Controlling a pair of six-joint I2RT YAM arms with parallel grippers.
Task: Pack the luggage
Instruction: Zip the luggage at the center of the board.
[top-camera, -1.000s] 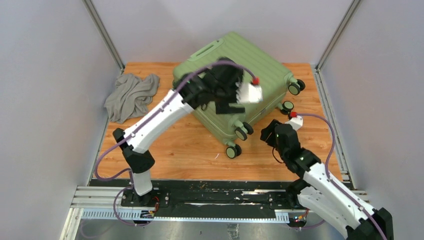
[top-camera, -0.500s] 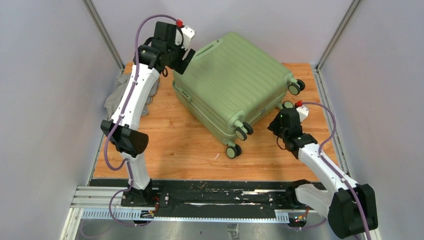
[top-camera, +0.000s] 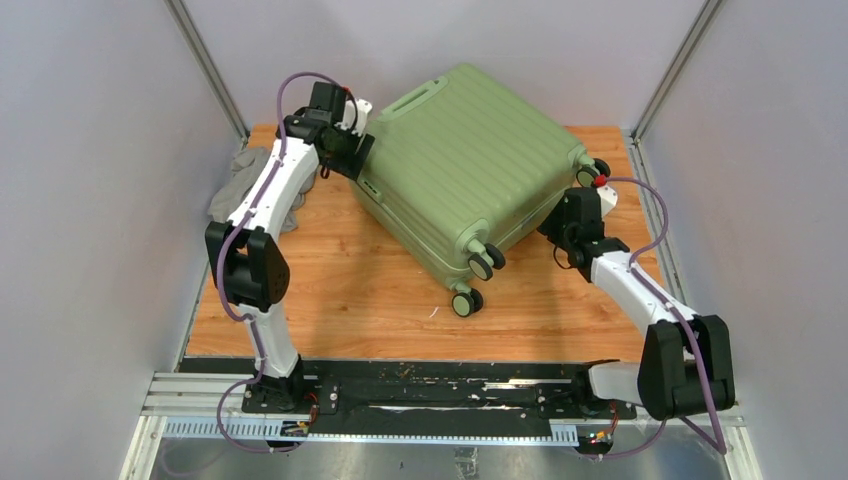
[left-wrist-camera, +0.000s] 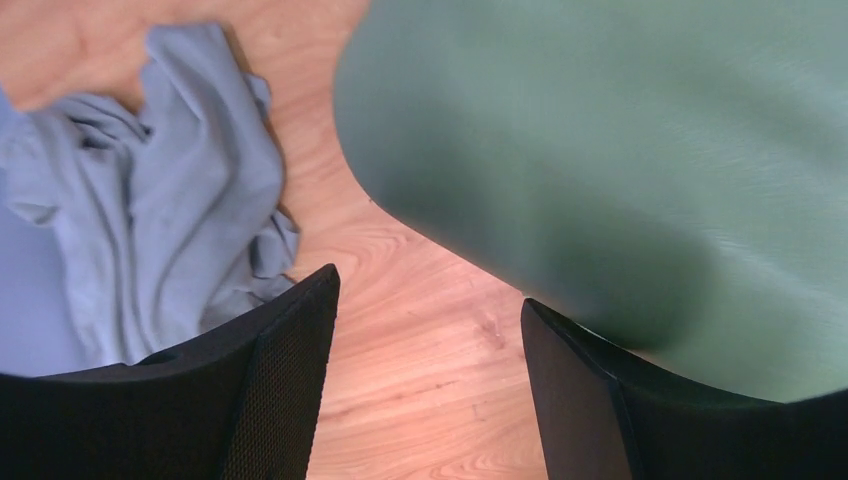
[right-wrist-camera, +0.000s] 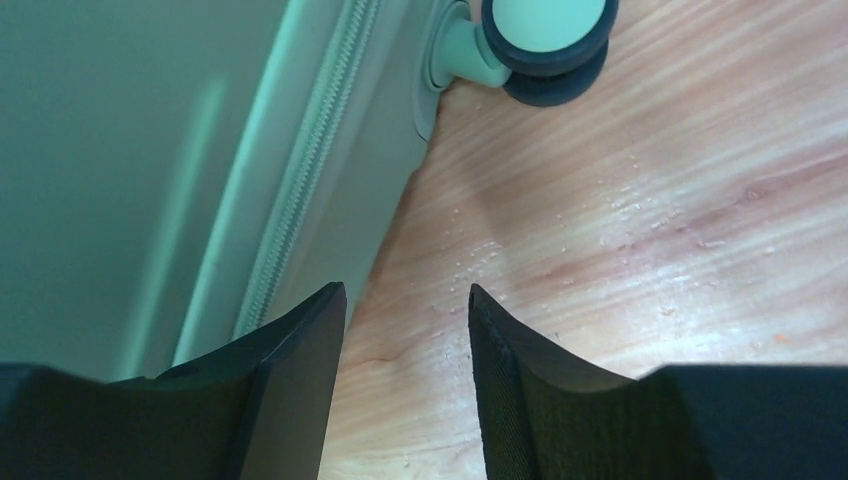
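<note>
1. Wooden table (top-camera: 340, 290): fills the floor of a booth, shut in by pale grey walls (top-camera: 90, 200) on three sides, with slanting metal posts (top-camera: 205, 65) at the far corners and a black rail (top-camera: 420, 395) along the near edge.
2. Suitcase (top-camera: 470, 170): lies closed and skewed on the far middle of the table, ribbed green shell upward, wheels toward the near right.
3. Grey cloth (left-wrist-camera: 150, 220): lies crumpled at the far left, apart from the suitcase.
4. Left gripper (left-wrist-camera: 430, 390): hangs by the suitcase's far-left corner, fingers spread wide over bare wood, holding nothing; contact with the shell cannot be told.
5. Right gripper (right-wrist-camera: 405, 380): sits low at the suitcase's right side, near the zip (right-wrist-camera: 290, 200) and one wheel (right-wrist-camera: 545, 35), fingers a little apart with only wood between.
</note>
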